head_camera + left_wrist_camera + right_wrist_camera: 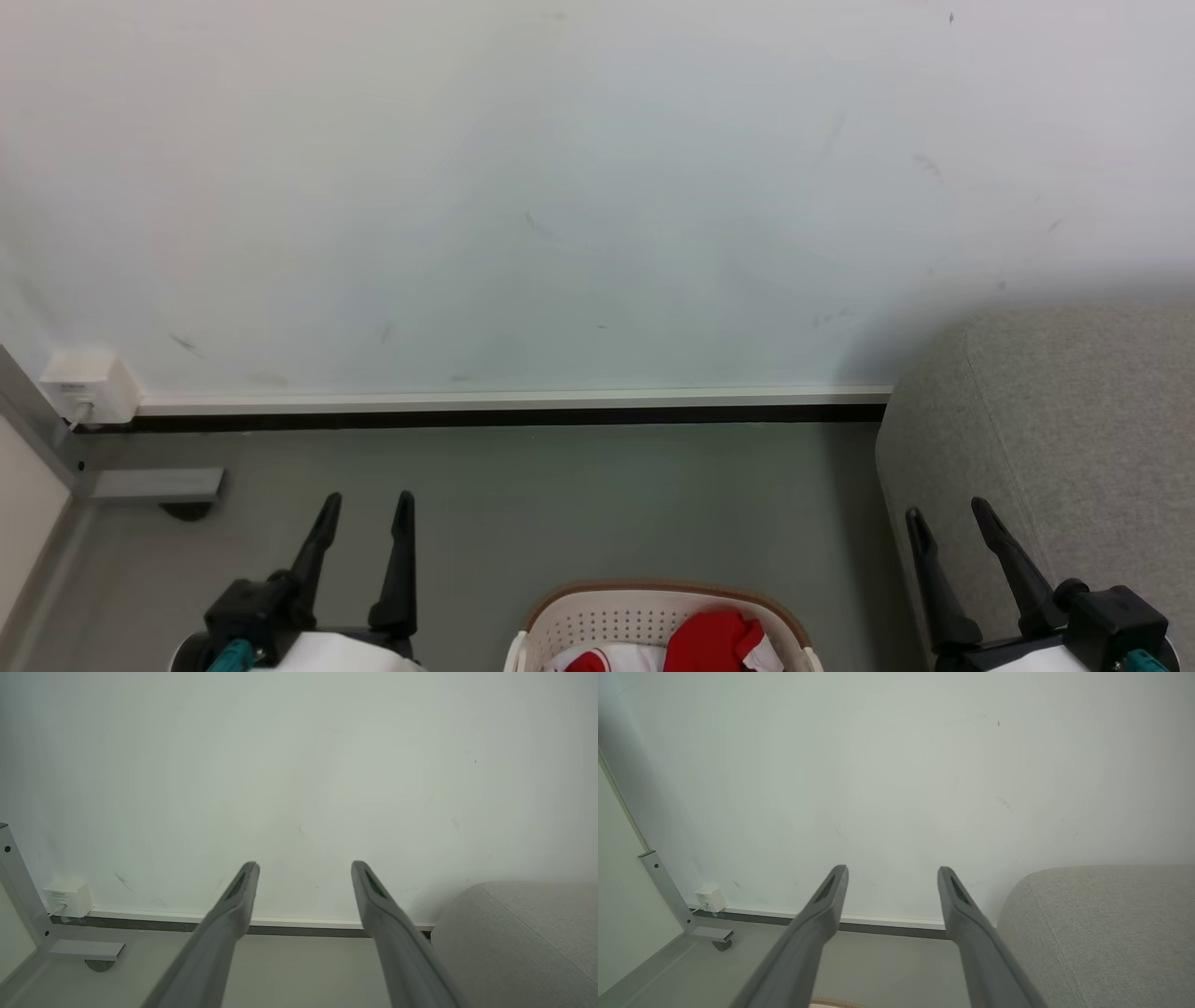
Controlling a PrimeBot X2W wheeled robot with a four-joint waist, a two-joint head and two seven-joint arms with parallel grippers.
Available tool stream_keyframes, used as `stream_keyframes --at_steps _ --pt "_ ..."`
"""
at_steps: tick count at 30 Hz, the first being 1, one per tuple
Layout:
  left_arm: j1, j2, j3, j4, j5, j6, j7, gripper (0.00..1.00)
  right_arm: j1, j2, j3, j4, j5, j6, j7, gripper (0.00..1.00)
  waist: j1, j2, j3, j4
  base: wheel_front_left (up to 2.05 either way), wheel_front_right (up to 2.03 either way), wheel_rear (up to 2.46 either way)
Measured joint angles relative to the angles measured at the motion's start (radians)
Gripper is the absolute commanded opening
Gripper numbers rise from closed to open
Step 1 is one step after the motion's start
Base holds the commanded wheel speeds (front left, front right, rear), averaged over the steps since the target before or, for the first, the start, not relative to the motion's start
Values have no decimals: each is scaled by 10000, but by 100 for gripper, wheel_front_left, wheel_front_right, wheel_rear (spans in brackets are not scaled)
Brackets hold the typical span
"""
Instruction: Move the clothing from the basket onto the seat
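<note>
1. The left gripper (pixel 368 499) hangs with its two dark fingers spread wide and nothing between them, pointing towards the pale wall (pixel 579 187) above bare grey floor (pixel 560 504)
2. The right gripper (pixel 947 510) is likewise wide open and empty, its fingers rising just beside the rounded flank of the seat (pixel 1074 420)
3. Between the two arms, at the bottom edge of the head view, sits the basket (pixel 653 590), and the clothing (pixel 714 639) is heaped inside it, red with white trim, well apart from both grippers
4. Likely trouble: the basket is barely in frame, so a reach downward could be made half-blind; the right fingers, this close to the upholstery, could catch the seat on the swing; soft cloth could drag on the perforated wall and tip or lift the light basket, or one garment could slip from a shallow pinch
5. The clothing lies crumpled with no clear long axis or heading; only the basket's curved far end is visible, towards the wall, so its long axis cannot be judged, while the seat's near edge runs from the wall towards the robot
</note>
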Motion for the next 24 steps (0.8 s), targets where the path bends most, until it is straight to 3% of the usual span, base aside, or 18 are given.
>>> stream_keyframes --at_steps 24 --pt "-113 6 -73 38 -96 -71 -2 100 -129 48 -276 -201 232 0 0 100 0 0 260 -451 0 0 0"
